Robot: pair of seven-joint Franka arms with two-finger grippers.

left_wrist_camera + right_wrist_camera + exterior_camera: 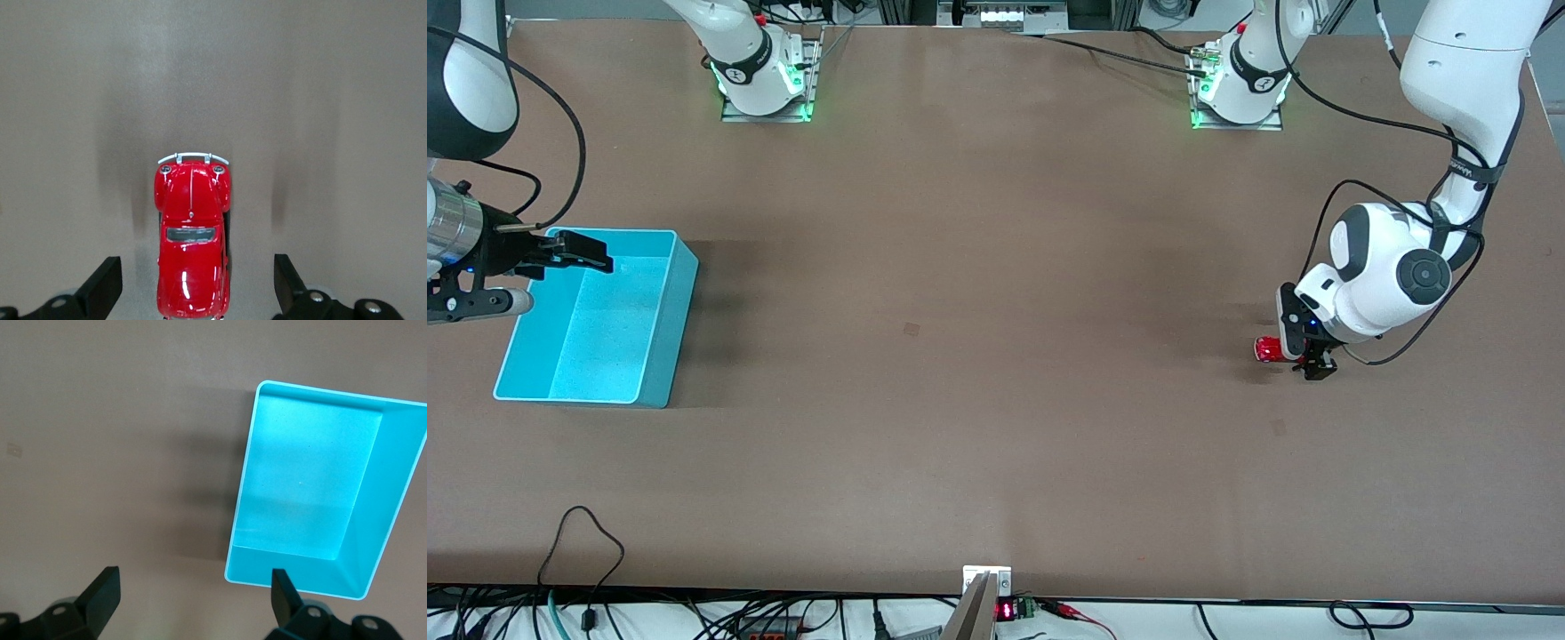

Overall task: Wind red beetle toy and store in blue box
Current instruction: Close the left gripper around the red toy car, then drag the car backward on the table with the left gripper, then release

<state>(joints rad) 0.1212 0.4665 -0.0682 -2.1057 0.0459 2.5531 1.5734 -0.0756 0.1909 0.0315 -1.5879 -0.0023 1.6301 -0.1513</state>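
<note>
Nothing looks done yet: the red beetle toy (pixel 192 243) sits on the tabletop between the left gripper's (pixel 197 283) spread jaws, ungrasped, while the right gripper (pixel 574 251) waits, jaws spread, over the empty blue box (pixel 660 356).

White rounded arm links, black cables, black claws.

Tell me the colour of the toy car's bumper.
Silvery, against the glossy red body of the red beetle toy; the left wrist view shows it best.
</note>
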